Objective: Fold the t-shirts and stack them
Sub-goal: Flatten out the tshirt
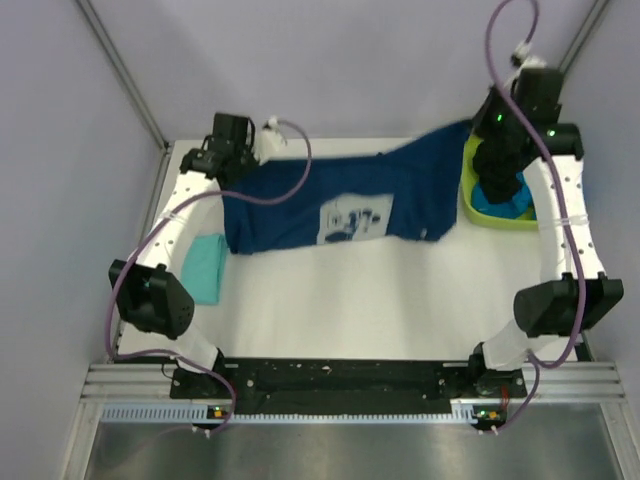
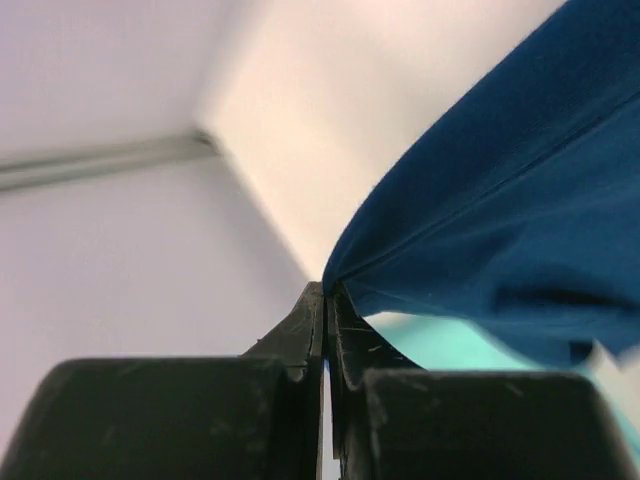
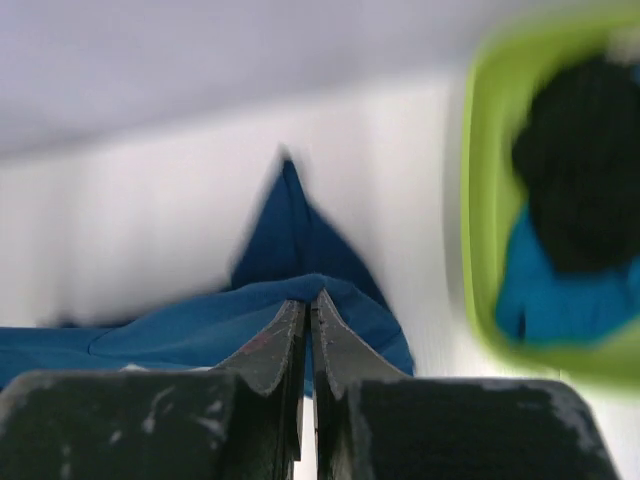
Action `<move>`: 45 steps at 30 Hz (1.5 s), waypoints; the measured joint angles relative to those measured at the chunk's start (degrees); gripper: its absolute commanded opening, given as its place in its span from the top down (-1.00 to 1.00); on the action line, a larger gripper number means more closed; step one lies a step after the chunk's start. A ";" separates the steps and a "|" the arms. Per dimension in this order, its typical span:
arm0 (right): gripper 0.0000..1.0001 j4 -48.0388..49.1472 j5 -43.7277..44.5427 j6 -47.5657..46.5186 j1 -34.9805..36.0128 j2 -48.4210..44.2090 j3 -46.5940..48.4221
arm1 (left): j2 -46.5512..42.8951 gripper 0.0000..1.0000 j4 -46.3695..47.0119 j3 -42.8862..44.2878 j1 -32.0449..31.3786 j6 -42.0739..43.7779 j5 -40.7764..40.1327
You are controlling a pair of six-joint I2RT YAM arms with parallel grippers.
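Navy tee [image 1: 300, 195] spans the upper frame, left gripper [image 2: 325, 292] and right gripper [image 3: 305, 300] clamping its ends, seemingly to spread it.

Both arms stretch well out from their bases. The left arm [image 1: 165, 240] and the right arm [image 1: 570, 220] bow outward on either side of the navy t-shirt [image 1: 330, 200]. The left gripper [image 2: 326, 290] sits at the shirt's far left corner, jaws pressed together on a pinch of its cloth. The right gripper [image 3: 308, 298], carried higher at the shirt's far right corner, is likewise clamped on the cloth.
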 measured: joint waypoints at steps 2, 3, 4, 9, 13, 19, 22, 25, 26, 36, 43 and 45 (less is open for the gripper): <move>1.00 3.21 -1.25 0.24 -1.77 6.78 18.01 | 5.27 1.00 7.30 14.12 0.00 -0.52 -3.89; 1.00 4.68 -1.79 0.63 -2.14 9.44 26.38 | 6.43 1.00 10.23 18.16 -0.02 -0.61 -5.20; 1.00 5.53 -2.12 0.92 -2.75 10.27 29.97 | 7.10 1.00 12.70 21.49 -0.02 -0.57 -6.38; 1.00 9.81 -5.09 3.89 -7.48 12.39 48.72 | 6.38 1.00 26.71 29.75 -0.46 2.27 -9.44; 1.00 13.29 -7.89 3.45 -10.40 5.64 41.77 | 3.67 1.00 30.40 27.45 -0.96 5.25 -8.48; 1.00 12.35 -10.23 -2.19 -10.56 -8.79 13.14 | -7.02 1.00 27.06 6.12 -1.03 9.09 -3.41; 1.00 8.85 -10.29 -4.48 -10.62 -16.50 -1.25 | -12.00 1.00 22.67 -6.12 -1.40 10.64 0.09; 1.00 5.14 -10.51 -5.22 -10.62 -26.25 -16.17 | -15.63 1.00 18.51 -17.59 -2.38 11.21 3.43; 1.00 3.82 -10.56 -5.14 -10.60 -29.35 -20.28 | -16.33 0.97 16.79 -20.90 -2.91 11.30 4.46; 1.00 -12.59 -14.38 -1.90 -10.03 -44.63 -47.50 | -16.02 -0.39 0.50 -39.76 -11.19 7.87 12.70; 1.00 -15.39 -15.04 -2.21 -9.84 -45.00 -47.93 | -26.62 -0.60 -4.76 -46.23 -11.78 6.80 17.51; 1.00 -15.39 -14.97 -2.54 -9.84 -44.54 -47.93 | -31.50 -0.60 -4.02 -48.06 -12.55 6.62 18.67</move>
